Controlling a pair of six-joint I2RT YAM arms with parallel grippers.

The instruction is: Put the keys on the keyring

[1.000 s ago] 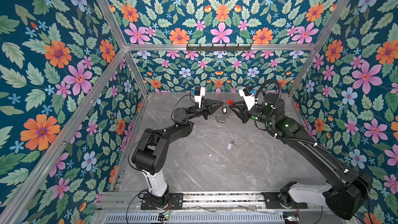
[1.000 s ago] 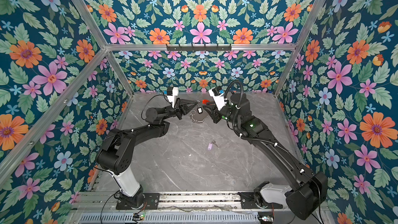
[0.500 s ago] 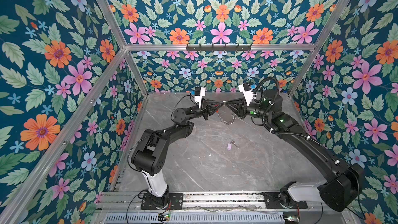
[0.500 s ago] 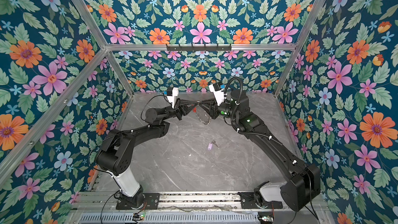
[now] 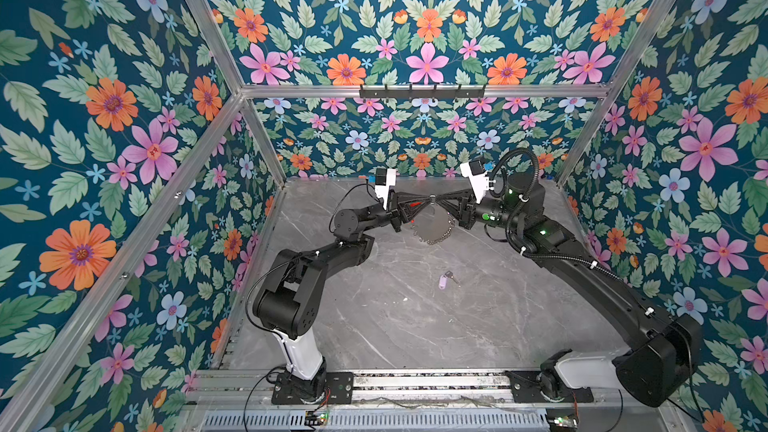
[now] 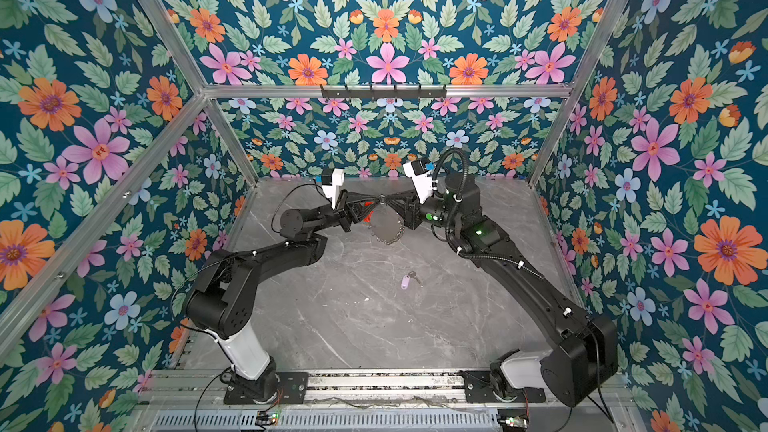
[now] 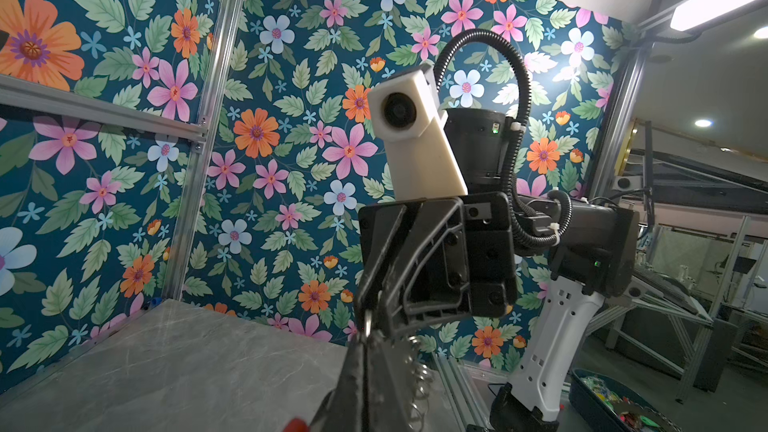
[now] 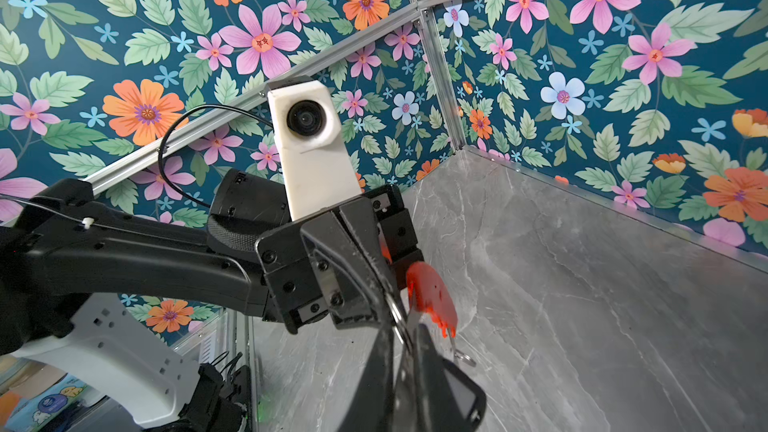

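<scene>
**Grippers meet tip to tip at the keyring**

Swinging inward over the last second, the right gripper (image 5: 439,201) now meets the left gripper (image 5: 426,201) tip to tip above the far end of the tabletop (image 5: 395,326), and its jaws have narrowed. Left jaws are clamped on the keyring (image 5: 435,239), which hangs in a loop below. Right jaws look nearly together, but I cannot tell whether they pinch anything. The black-framed tag key (image 8: 459,394) dangles just beside them. The lilac-tagged key (image 5: 444,281) lies alone on the tabletop, well apart. The step in hand seems to be threading the red-tagged key. Next comes fine alignment at the ring's opening, then fetching the lilac one.
</scene>
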